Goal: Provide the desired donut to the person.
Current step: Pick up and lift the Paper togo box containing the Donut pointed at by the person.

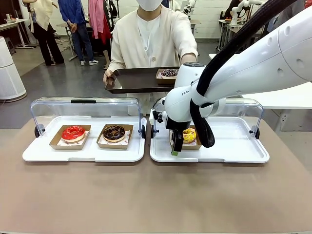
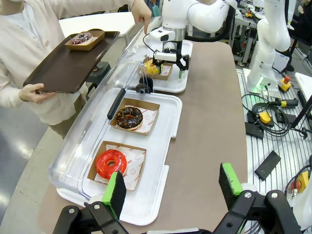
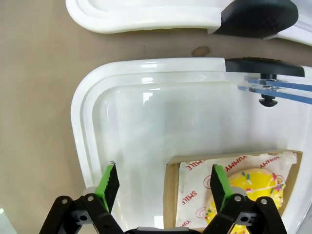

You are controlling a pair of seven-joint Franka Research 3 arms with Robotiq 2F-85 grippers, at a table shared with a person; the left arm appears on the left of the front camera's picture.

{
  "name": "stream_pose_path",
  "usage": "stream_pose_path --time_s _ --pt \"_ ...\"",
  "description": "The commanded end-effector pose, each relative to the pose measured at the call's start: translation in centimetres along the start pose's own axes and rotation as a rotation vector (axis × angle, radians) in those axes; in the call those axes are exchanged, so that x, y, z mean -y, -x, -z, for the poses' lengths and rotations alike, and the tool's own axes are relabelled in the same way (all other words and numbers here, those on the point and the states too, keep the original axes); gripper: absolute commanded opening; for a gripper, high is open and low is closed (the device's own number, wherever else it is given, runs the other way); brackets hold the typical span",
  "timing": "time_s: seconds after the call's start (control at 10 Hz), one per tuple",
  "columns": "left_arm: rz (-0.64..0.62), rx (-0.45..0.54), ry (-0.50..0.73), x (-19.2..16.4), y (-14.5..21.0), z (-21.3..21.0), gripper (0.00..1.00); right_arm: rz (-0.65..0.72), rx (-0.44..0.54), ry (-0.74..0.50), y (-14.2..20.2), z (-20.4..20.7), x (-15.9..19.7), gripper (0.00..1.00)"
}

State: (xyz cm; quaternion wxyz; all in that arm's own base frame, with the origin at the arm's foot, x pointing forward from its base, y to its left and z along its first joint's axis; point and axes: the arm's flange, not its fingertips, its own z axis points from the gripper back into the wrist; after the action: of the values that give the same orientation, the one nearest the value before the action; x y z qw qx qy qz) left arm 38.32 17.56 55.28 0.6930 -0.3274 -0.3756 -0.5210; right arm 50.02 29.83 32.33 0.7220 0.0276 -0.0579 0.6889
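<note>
A yellow sprinkled donut [image 1: 189, 135] lies in a cardboard box on the right white tray [image 1: 234, 153]. My right gripper [image 1: 176, 147] hangs low over that box's left side, open. In the right wrist view the box's edge [image 3: 170, 195] stands between the green pads [image 3: 109, 179] of the right gripper [image 3: 163, 181], and the yellow donut [image 3: 253, 187] lies just beyond one pad. The person [image 1: 151, 36] holds a brown serving tray [image 1: 131, 80] with a dark sprinkled donut [image 1: 169, 73] on it. My left gripper [image 2: 173, 187] is open over the table, holding nothing.
The left white tray [image 1: 83, 153] holds a red glazed donut [image 1: 73, 132] and a chocolate donut [image 1: 114, 132] in boxes. Both clear lids [image 1: 85, 109] stand raised at the back. The person's finger [image 2: 145, 22] points down near the yellow donut [image 2: 150, 67]. Bare tabletop lies in front.
</note>
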Motion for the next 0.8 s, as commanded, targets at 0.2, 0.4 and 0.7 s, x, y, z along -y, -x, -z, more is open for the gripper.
stream_pose_path --time_s 0.2,0.4,0.7 --pt "0.011 0.006 0.003 0.11 0.00 -0.10 1.00 0.013 0.020 0.011 -0.26 0.09 -0.04 0.00" --pt "0.011 0.006 0.003 0.11 0.00 -0.10 1.00 0.010 0.020 0.011 -0.28 0.04 -0.15 0.00" --pt "0.011 0.006 0.003 0.11 0.00 -0.10 1.00 0.009 0.028 0.012 -0.26 -0.06 -0.20 0.00"
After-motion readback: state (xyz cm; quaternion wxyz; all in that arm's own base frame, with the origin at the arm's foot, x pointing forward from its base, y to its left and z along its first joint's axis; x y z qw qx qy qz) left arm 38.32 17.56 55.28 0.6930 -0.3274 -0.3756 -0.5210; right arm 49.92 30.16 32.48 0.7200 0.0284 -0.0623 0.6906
